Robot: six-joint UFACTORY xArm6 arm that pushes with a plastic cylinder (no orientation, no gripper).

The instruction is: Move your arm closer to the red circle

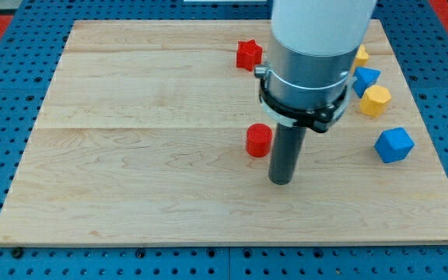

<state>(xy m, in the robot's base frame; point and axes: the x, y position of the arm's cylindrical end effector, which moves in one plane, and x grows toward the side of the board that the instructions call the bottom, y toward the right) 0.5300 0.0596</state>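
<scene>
The red circle (259, 140) is a short red cylinder standing near the middle of the wooden board (131, 155). My tip (281, 181) rests on the board just to the right of and below the red circle, a small gap apart from it. The rod rises from the tip into the large white and grey arm body, which hides part of the board's upper right.
A red star (248, 54) lies near the view's top. At the right are a yellow block (361, 54) partly hidden by the arm, a blue block (365, 78), a yellow hexagon (376, 101) and a blue cube (394, 145). A blue pegboard surrounds the board.
</scene>
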